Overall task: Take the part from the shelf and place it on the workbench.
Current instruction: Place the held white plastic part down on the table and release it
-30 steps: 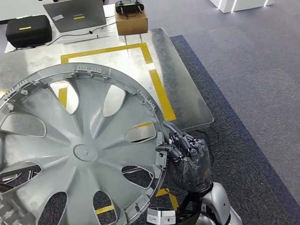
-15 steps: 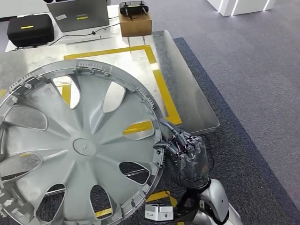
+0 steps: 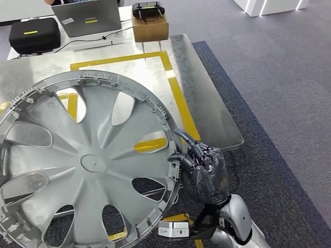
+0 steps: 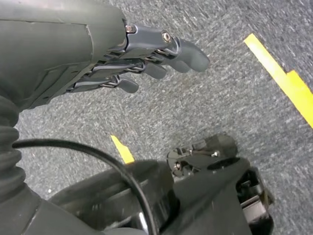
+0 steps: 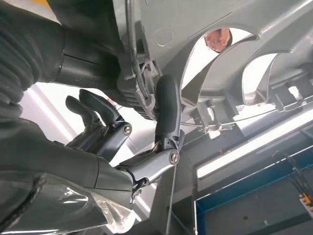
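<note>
no text, label or number can be read.

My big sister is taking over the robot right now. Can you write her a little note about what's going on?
Right hand grips the rim of the big grey wheel cover, holding it above the metal workbench.
Left hand hangs over the carpet, fingers apart, holding nothing.
Done: the wheel cover is picked up and brought to the workbench.
Left: lower it flat inside the yellow outline, then let go.
</note>
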You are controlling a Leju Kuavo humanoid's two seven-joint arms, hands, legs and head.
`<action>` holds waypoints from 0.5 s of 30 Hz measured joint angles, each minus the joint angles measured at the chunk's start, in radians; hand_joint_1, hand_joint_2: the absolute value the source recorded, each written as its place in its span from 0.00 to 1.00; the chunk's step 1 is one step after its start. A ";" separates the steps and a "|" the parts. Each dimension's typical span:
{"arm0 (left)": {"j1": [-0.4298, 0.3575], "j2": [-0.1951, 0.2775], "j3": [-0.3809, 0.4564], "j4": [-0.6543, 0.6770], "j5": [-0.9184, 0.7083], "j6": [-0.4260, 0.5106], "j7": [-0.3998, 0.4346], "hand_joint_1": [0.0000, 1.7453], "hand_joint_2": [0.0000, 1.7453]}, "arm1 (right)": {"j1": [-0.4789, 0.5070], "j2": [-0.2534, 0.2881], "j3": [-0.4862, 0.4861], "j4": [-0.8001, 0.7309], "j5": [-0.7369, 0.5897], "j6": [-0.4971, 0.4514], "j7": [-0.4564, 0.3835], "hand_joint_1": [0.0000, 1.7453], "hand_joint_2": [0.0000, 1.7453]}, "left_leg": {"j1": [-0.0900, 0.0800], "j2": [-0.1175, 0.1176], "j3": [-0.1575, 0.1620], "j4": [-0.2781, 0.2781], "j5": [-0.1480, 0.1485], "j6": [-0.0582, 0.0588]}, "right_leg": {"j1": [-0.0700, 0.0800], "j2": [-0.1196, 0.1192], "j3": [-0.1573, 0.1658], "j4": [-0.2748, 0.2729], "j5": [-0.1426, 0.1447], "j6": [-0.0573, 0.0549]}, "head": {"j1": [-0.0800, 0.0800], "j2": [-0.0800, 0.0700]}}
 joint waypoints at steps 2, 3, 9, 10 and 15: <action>-0.001 0.000 0.000 0.000 0.000 0.000 0.000 0.00 1.00 | -0.003 0.000 0.000 0.000 0.000 0.000 0.000 1.00 1.00 | 0.003 0.002 -0.033 0.073 -0.041 -0.012 | -0.004 -0.003 0.008 -0.006 -0.002 -0.010 | -0.002 0.000; -0.001 0.000 0.000 0.000 0.000 0.000 -0.001 0.00 1.00 | -0.004 0.000 0.000 0.001 0.000 0.001 0.001 1.00 1.00 | 0.004 0.003 -0.065 0.139 -0.071 -0.017 | -0.004 -0.005 0.011 -0.006 -0.005 -0.014 | -0.003 0.000; 0.004 0.002 0.002 0.000 0.002 0.000 -0.001 0.00 1.00 | -0.010 0.000 0.000 0.015 -0.003 0.016 0.007 1.00 1.00 | 0.012 0.005 -0.091 0.135 0.010 -0.023 | -0.004 -0.002 0.038 -0.006 -0.025 -0.011 | -0.003 0.000; 0.004 0.003 0.002 0.000 0.002 0.000 -0.002 0.00 1.00 | -0.012 0.000 0.000 0.018 -0.004 0.018 0.008 1.00 1.00 | 0.011 0.006 -0.065 0.074 0.035 -0.019 | -0.003 -0.001 0.042 -0.005 -0.029 -0.006 | -0.003 0.000; 0.006 0.004 0.008 0.001 0.002 0.000 -0.008 0.00 1.00 | -0.022 0.000 0.002 0.031 -0.014 0.029 0.011 1.00 1.00 | 0.007 0.005 -0.037 -0.002 0.040 0.011 | -0.001 -0.003 0.037 -0.002 -0.040 0.023 | -0.002 0.000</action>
